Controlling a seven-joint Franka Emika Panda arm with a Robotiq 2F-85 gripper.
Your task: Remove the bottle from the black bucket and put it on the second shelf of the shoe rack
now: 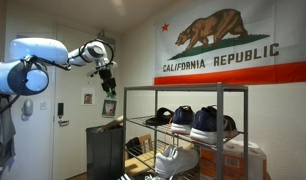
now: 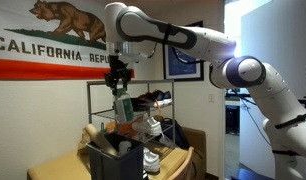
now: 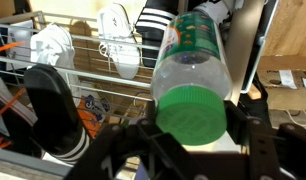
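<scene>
Bottle (image 3: 193,65) clamped between the gripper (image 3: 190,130) jaws, its green end nearest the wrist camera, above the black bucket (image 2: 118,160)

And here's the room: a big California Republic flag (image 1: 233,45) stretched across the pale wall (image 1: 143,40), bear and red stripe clear in both exterior views, the same flag (image 2: 43,40) filling the upper corner from the opposite angle. Over on the white door (image 1: 75,130) a small framed picture (image 1: 109,107) hangs, while a larger dark framed picture (image 2: 183,62) sits beside a brightly lit doorway (image 2: 233,110). Down low in the wrist view, tan cardboard (image 3: 289,72) lies off to the side.
</scene>
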